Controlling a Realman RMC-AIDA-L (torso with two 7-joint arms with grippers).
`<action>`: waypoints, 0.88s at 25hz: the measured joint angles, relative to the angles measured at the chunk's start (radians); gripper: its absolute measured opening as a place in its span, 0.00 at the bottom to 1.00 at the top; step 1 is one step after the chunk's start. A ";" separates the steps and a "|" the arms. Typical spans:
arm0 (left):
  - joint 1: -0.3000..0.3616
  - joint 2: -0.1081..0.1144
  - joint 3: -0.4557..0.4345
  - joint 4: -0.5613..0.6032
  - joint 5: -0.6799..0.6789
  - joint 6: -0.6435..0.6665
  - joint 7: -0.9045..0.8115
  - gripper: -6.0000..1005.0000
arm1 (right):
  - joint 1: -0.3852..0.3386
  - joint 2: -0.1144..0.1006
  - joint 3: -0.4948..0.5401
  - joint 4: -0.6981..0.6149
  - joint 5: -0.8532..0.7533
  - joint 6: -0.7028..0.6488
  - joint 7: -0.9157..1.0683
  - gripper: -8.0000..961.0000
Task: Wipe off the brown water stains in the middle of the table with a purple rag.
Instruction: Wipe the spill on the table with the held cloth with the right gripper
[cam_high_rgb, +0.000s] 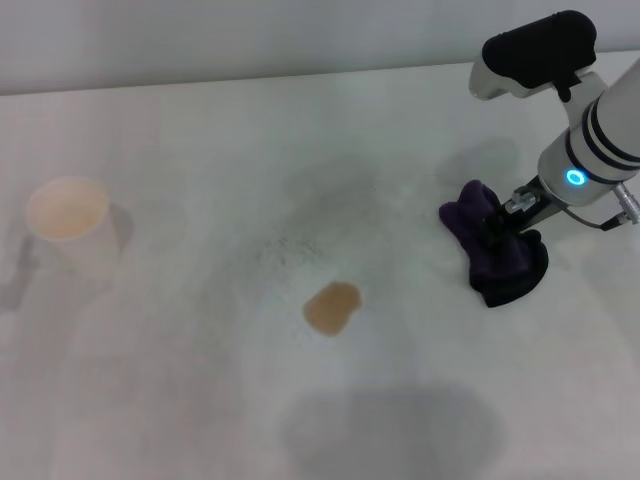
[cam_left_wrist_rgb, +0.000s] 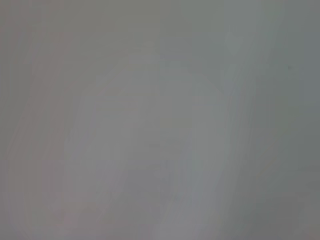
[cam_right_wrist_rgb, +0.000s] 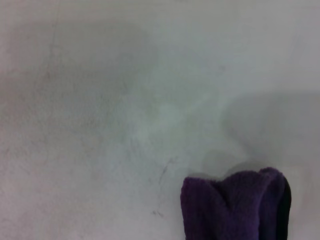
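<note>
The brown water stain (cam_high_rgb: 331, 307) is a small tan blotch in the middle of the white table (cam_high_rgb: 200, 400). The purple rag (cam_high_rgb: 478, 222) lies bunched at the right, its black edge toward the front, well to the right of the stain. It also shows in the right wrist view (cam_right_wrist_rgb: 235, 205) as a raised purple fold. My right gripper (cam_high_rgb: 497, 230) comes down from the right onto the rag's middle, and its fingers are closed into the cloth. My left gripper is out of view; the left wrist view shows only a blank grey surface.
A paper cup (cam_high_rgb: 70, 222) stands at the left side of the table. A faint grey speckled smudge (cam_high_rgb: 300, 235) lies just behind the stain. The table's far edge (cam_high_rgb: 250, 75) runs along the back.
</note>
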 joint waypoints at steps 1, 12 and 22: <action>0.000 0.000 0.000 0.000 0.000 0.000 0.000 0.89 | 0.000 0.000 0.002 -0.003 0.001 0.001 -0.004 0.22; 0.000 0.000 -0.004 0.000 -0.008 0.000 0.000 0.89 | 0.002 0.007 -0.033 -0.189 0.201 0.118 -0.180 0.12; -0.002 0.000 -0.006 0.000 -0.008 0.000 0.000 0.89 | 0.073 0.014 -0.433 -0.174 0.270 -0.041 -0.188 0.12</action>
